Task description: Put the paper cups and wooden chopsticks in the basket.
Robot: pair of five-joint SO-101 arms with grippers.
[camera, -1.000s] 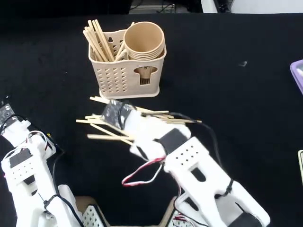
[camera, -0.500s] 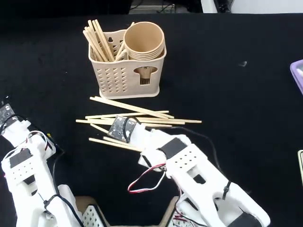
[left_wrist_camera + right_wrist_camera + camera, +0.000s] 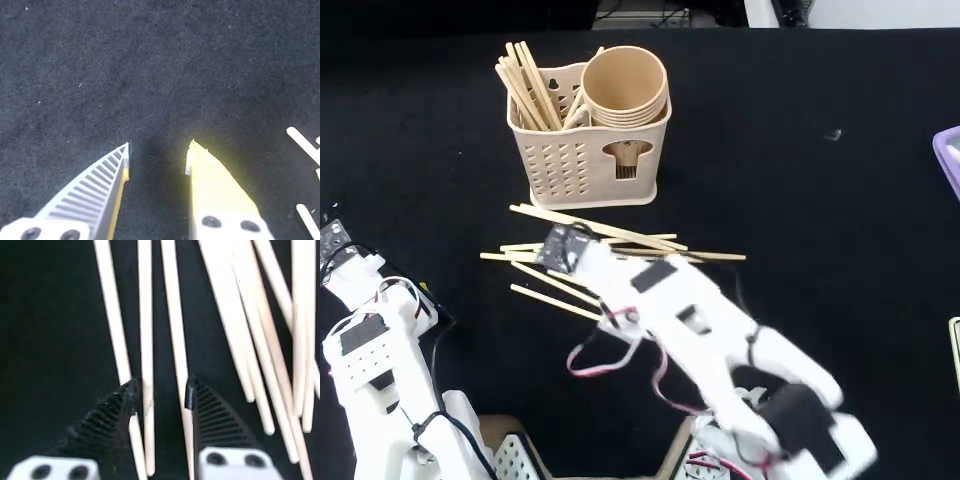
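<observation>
A beige perforated basket (image 3: 582, 160) stands at the back of the black table. It holds a stack of paper cups (image 3: 625, 85) and several wooden chopsticks (image 3: 525, 82) upright. More chopsticks (image 3: 620, 240) lie scattered on the cloth in front of it. My right gripper (image 3: 160, 389) is low over this pile (image 3: 172, 330) and open, its jaws straddling two sticks; in the high view the right gripper (image 3: 560, 248) is at the pile's near side. My left gripper (image 3: 157, 150) hangs open over bare cloth at the near left, with stick ends (image 3: 302, 140) off to one side.
A purple object (image 3: 948, 155) pokes in at the right edge of the table. The left arm's white body (image 3: 365, 350) fills the near left corner. Open black cloth lies to the right of the basket and the pile.
The right gripper moved down over the pile and opened its jaws. The nearest loose chopsticks shifted and now lie at a steeper slant. The left arm kept still.
</observation>
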